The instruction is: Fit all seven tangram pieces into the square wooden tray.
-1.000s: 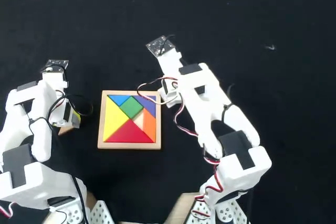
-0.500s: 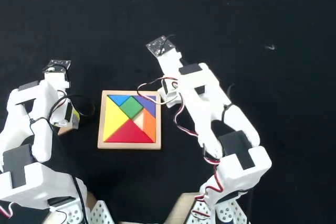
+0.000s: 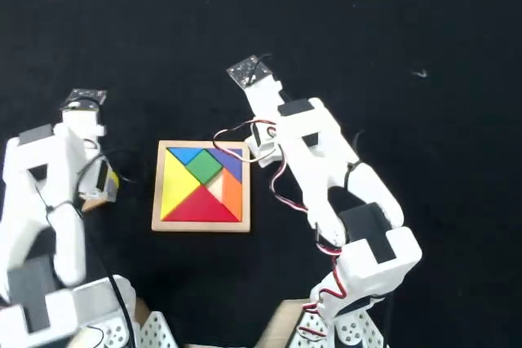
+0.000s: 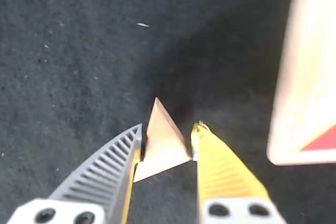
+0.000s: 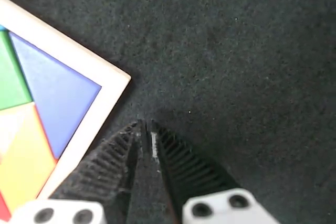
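Overhead, the square wooden tray [image 3: 201,226] lay on the black table [image 3: 424,160] between the two arms. Six coloured pieces sat inside it: a blue triangle [image 3: 183,154], a green square [image 3: 204,167], a violet piece [image 3: 232,163], a yellow triangle [image 3: 174,190], a red triangle [image 3: 202,208] and an orange piece [image 3: 233,196]. A pale patch [image 3: 216,188] showed among the green, red and orange ones; whether it was bare tray floor could not be told. The left gripper [image 3: 104,191] hung just beside the tray's left edge, apart from it, with a tan piece at its tip. The right gripper [image 3: 259,149] sat just off the tray's upper right corner.

From the left wrist, the left gripper [image 4: 168,127] was clenched on a pale wooden triangle [image 4: 164,148], its grey and yellow fingers pressing the two sides and the point sticking out ahead over the table [image 4: 68,51]. The tray rim [image 4: 307,77] stood nearby, and a sliver of the red triangle [image 4: 324,143] showed inside it.

From the right wrist, the right gripper [image 5: 146,125] was closed to a thin slit with nothing in it, low over the table [image 5: 236,51], next to the tray corner [image 5: 111,80]. The violet piece [image 5: 58,95] lay against that corner, the green square [image 5: 9,74] beyond it.
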Controlling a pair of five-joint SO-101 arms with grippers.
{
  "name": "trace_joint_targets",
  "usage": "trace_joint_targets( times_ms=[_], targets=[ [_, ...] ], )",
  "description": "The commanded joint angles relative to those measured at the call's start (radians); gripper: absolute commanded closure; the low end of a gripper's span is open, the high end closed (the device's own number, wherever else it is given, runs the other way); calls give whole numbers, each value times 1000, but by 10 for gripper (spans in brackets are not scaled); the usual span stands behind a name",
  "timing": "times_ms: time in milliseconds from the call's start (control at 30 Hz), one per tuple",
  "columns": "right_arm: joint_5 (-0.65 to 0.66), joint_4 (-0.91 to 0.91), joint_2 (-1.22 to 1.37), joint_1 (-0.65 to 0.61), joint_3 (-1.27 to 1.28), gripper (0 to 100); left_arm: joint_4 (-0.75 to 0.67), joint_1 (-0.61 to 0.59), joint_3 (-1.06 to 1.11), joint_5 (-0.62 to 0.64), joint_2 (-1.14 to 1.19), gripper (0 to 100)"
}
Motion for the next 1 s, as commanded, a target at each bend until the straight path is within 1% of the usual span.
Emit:
trace_joint_targets(
  times_ms=[0, 100, 233, 433, 533, 600, 667, 767, 967],
  targets=[
    [8, -14, -50, 11, -5, 987, 6, 107, 96, -57, -204, 916],
    [8, -12, -51, 15, -7, 987, 6, 182, 136, -118, -287, 916],
    [8, -17, -56, 48, -13, 987, 12, 305, 110, -193, -324, 916],
    [3, -25, -51, 172, -59, 987, 12, 561, 31, -316, -264, 916],
    [2, -75, -50, 229, -54, 987, 12, 676, -30, -362, -207, 916],
    [2, -115, -50, 262, -39, 987, 12, 730, -68, -417, -155, 916],
    [2, -152, -50, 293, -28, 987, 11, 760, -102, -479, -87, 916],
    [2, -193, -50, 331, -19, 987, 8, 771, -173, -555, 29, 916],
    [0, -209, -50, 342, -19, 987, 8, 746, -289, -608, 184, 916]
  ],
)
